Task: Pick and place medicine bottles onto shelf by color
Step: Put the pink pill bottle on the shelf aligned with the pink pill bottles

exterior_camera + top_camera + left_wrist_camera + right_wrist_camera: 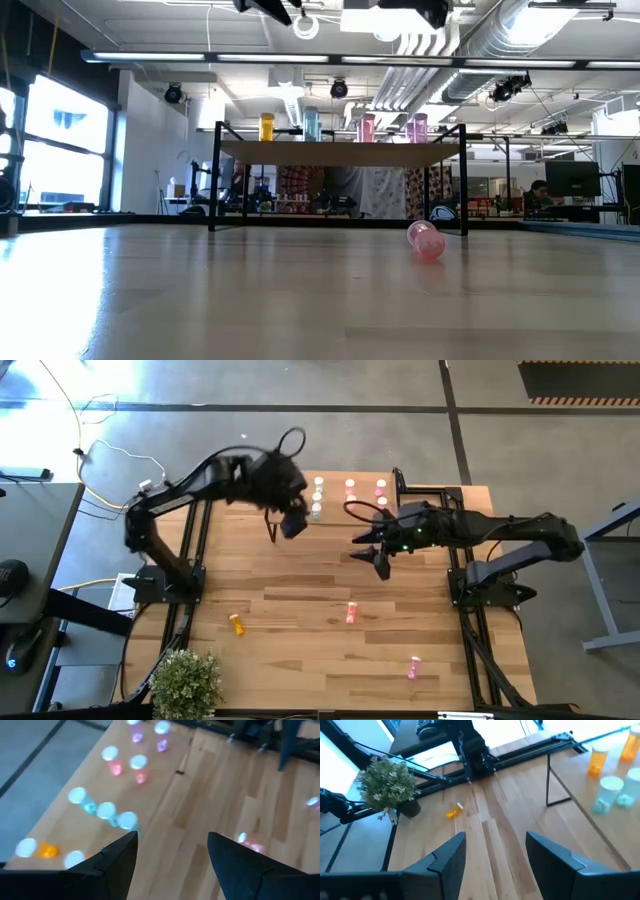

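The worktop point(330, 630) is a wide wooden surface with both arms reaching in over its far half. At its far edge stands the shelf point(340, 153), a light board on thin black legs, with bottles already upright on it in colour groups: orange point(266, 127), pale green point(312, 124), then pinks point(366, 128) toward the other end. Judging by that, most of the sorting looks done.

The left gripper point(292, 525) hangs just in front of the shelf, near the green group; its fingers point(112, 857) are spread apart with nothing between them. The right gripper point(378, 560) hovers over the bare wood a little nearer the middle, its fingers point(447, 857) also parted and empty.

A potted plant point(185, 682) sits at the near left corner.

Three bottles remain lying loose on the worktop: an orange bottle point(236, 624) toward the near left, a salmon bottle point(351, 613) near the middle, and a pink bottle point(413, 668) nearer the front right. These appear to be what is left, each still to be picked up and set by its colour.
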Tool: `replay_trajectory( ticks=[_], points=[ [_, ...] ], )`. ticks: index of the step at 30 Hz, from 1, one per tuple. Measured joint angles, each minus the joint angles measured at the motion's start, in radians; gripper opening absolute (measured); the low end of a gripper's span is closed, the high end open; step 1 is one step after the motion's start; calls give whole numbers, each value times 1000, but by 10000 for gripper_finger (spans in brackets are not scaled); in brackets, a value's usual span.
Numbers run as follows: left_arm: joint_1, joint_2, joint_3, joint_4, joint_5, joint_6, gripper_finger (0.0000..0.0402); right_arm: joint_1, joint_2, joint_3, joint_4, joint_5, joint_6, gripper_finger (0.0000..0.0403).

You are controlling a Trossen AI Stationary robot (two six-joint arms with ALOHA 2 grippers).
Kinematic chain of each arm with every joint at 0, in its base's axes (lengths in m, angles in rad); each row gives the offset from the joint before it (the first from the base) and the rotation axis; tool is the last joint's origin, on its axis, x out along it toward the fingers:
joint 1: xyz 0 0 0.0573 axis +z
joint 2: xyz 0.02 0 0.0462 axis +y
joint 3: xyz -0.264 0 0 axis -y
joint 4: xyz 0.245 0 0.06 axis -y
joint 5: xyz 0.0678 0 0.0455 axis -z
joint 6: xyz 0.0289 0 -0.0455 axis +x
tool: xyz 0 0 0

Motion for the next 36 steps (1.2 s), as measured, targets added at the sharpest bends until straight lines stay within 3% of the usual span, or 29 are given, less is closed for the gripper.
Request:
replay_trajectory(
  ticks=[7, 15, 24, 36],
  points=[
    [-105, -186, -337, 228, -32, -89, 229, 32, 33, 114, -174, 55, 153, 197],
    [-191, -350, -614, 410, -34, -179, 229, 76, 109, 138, -330, 51, 571, 197],
    [-315, -425, -702, 442, -22, -170, 229, 147, 239, 138, -460, 45, 984, 197],
    [-361, -449, -723, 440, 9, -111, 229, 175, 479, 138, -460, -184, 1099, 197]
  ],
)
